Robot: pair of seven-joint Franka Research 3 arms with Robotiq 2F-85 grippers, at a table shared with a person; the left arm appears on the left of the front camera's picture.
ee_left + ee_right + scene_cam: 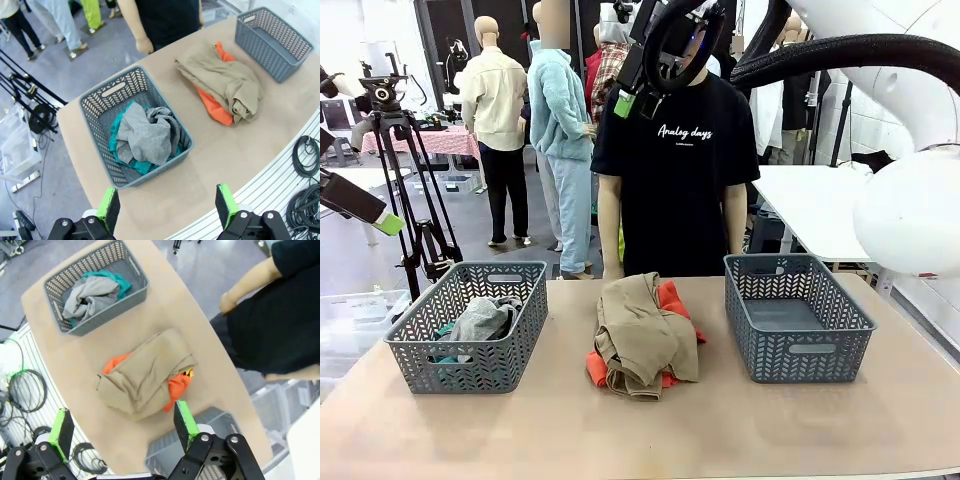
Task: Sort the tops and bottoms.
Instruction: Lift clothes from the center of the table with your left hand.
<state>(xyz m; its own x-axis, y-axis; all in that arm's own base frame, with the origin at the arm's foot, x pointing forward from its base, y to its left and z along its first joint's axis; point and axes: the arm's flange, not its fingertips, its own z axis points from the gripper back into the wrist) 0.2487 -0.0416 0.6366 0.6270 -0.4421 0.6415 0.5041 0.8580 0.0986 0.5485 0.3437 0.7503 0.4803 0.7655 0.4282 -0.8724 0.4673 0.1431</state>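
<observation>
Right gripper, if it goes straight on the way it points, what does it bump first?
Probably the khaki garment, heaped over the orange garment. The open right gripper looks down at it, though depth is unclear.

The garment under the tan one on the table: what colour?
The lower garment is orange, clearest in the left wrist view.

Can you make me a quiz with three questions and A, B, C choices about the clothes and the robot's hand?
1. Where is the grey garment? A in the left basket B on the floor C on a chair
2. What colour lies under the khaki garment? A blue B orange C pink
3. How is the left gripper? A open B shut on cloth C shut on nothing
Answers: 1 A, it lies on the teal garment in that basket. 2 B, the orange garment peeks out beneath. 3 A, its green pads stand wide apart.
</observation>
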